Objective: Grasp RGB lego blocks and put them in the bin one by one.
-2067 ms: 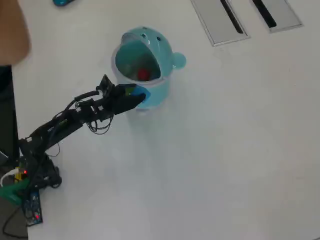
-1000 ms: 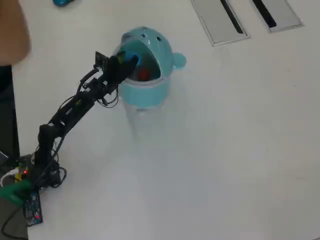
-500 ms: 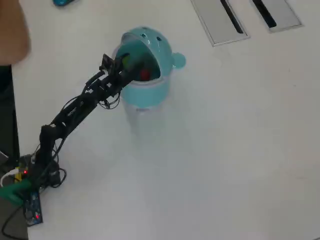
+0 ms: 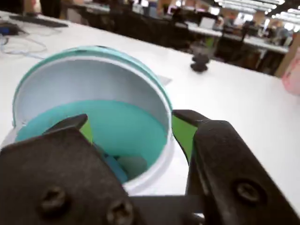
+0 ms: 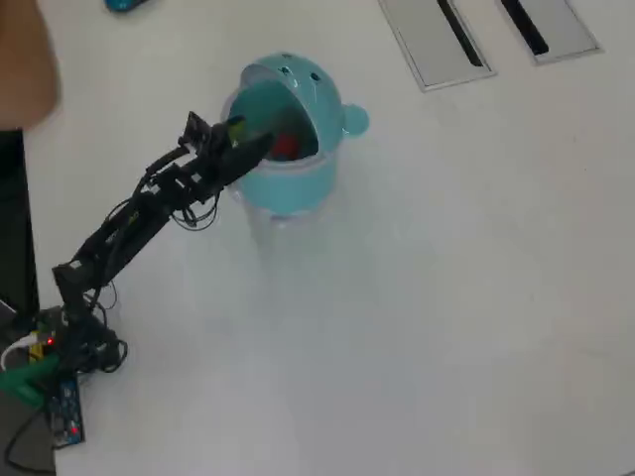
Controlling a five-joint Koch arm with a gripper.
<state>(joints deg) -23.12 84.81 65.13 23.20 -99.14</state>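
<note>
The light teal bin (image 5: 298, 183) stands with its domed lid tipped back and its mouth open. In the overhead view a red block (image 5: 288, 148) lies inside it. The wrist view looks into the bin (image 4: 89, 75), where a blue block (image 4: 115, 168) rests low in the teal interior. My gripper (image 5: 256, 144) hangs at the bin's left rim in the overhead view. In the wrist view my gripper (image 4: 131, 129) is open, its green-padded fingertips (image 4: 180, 129) spread wide with nothing between them.
Two grey panels with dark slots (image 5: 437, 40) lie at the table's top right. Someone's arm (image 5: 25, 59) shows at the top left edge. The arm's base and a circuit board (image 5: 64, 412) sit at the bottom left. A small dark object (image 4: 200, 61) stands beyond the bin.
The gripper carried the blue block from in front of the bin across to its mouth. Now it has drawn back slightly left, open, and the blue block lies inside.
</note>
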